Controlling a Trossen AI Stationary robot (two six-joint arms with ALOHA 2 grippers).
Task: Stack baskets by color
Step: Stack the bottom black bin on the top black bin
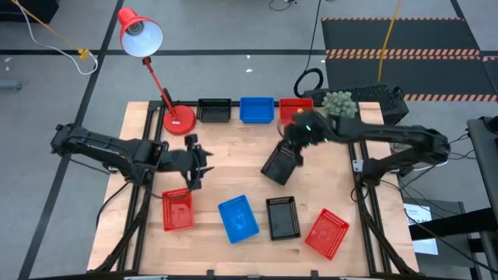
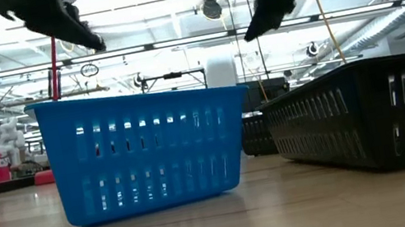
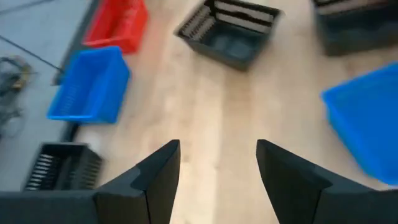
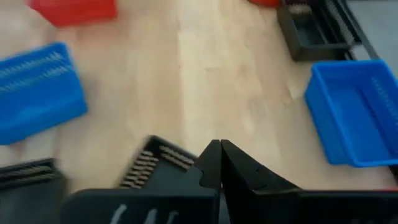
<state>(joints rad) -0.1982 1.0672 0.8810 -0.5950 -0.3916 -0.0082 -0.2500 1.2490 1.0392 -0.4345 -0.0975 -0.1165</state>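
Baskets sit in two rows: black (image 1: 214, 110), blue (image 1: 257, 110) and red (image 1: 294, 109) at the tabletop's far edge, probably as stack bases. Right hand (image 1: 289, 149) is pinched shut on nothing above a black basket (image 1: 278, 166), which rests at an angle on the tabletop (image 1: 233, 167). Left hand (image 1: 196, 169) moves spread and empty, a red basket (image 1: 177, 209) just beside it.

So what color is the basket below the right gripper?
Black basket, below the right gripper; clearest in the high view.
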